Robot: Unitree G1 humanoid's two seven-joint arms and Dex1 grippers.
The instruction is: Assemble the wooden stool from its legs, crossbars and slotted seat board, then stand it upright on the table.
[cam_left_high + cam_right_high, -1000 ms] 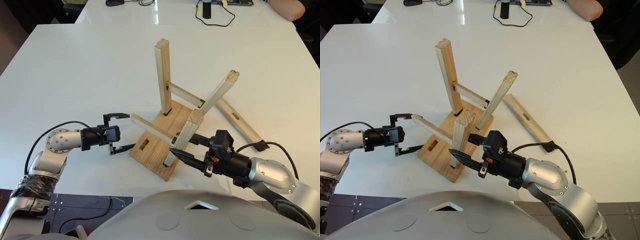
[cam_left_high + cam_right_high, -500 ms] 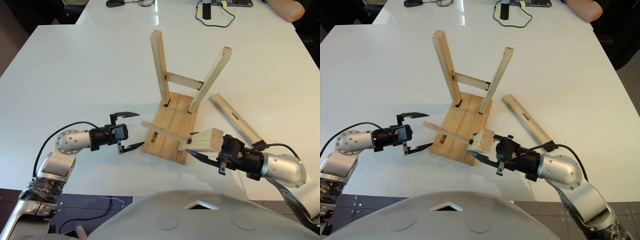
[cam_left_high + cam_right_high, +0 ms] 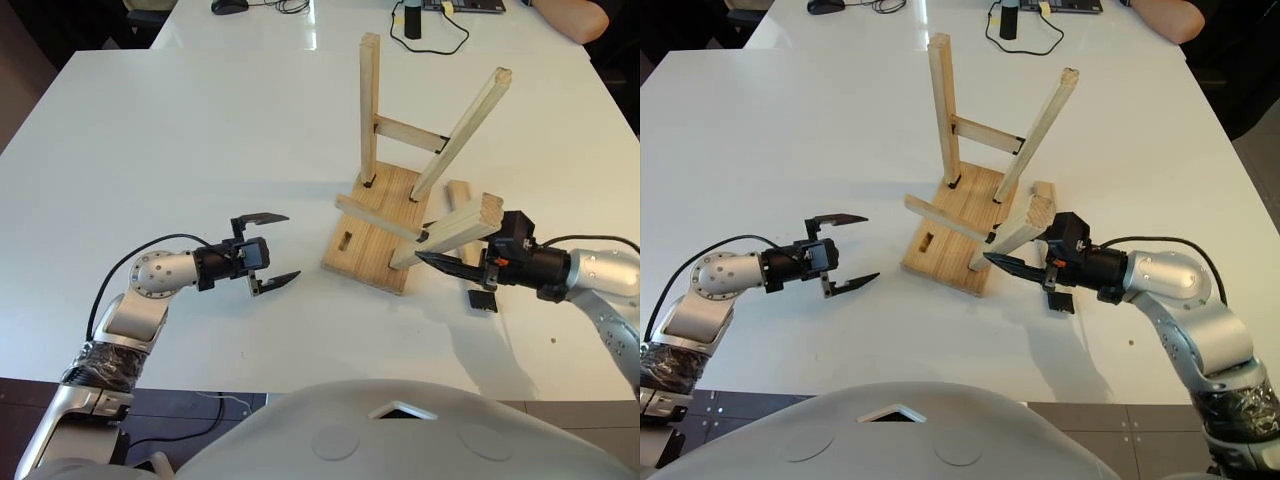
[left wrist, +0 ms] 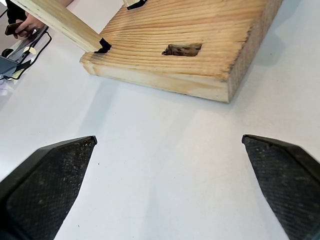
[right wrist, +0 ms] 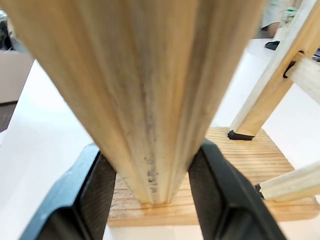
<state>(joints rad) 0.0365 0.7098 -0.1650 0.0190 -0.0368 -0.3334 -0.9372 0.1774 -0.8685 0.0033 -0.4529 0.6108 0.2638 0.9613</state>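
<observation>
Stool (image 3: 375,228) half-built, three legs (image 3: 369,110) socketed; right pincer (image 3: 445,255) clamps the third leg (image 3: 458,226), left pincer (image 3: 290,246) gapes.

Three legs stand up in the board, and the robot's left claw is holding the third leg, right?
Not the left one. The right claw holds the third leg, as the right eye view shows. The left claw is open and empty. The rest is right.
</observation>
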